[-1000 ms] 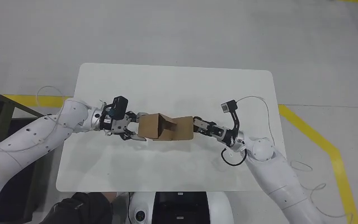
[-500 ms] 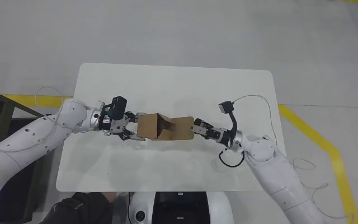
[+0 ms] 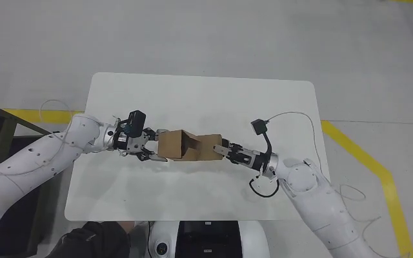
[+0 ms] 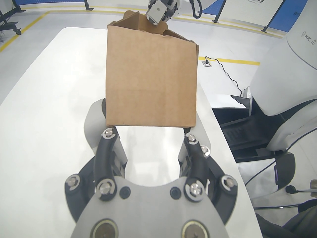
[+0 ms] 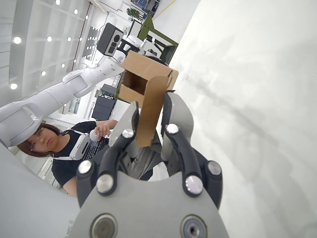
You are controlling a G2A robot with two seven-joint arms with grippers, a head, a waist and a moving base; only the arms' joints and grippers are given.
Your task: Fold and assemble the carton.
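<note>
A brown cardboard carton is held well above the middle of the white table, lying on its side between both arms. My left gripper grips its closed end, with the fingers spread across the full width of the carton at its near edge. The open end faces my right gripper. There a side flap sticks out, and my right gripper is narrowed around it, one finger on each face. The hollow inside shows past the flap.
The table has free room on all sides of the carton, with its front edge close to the arms. A thin cable loops from the right wrist over the table's right part. A dark frame stands off the left edge.
My right gripper has slid further onto the carton's flap, toward the left arm, and it has turned a little. The left gripper and the carton have hardly moved.
</note>
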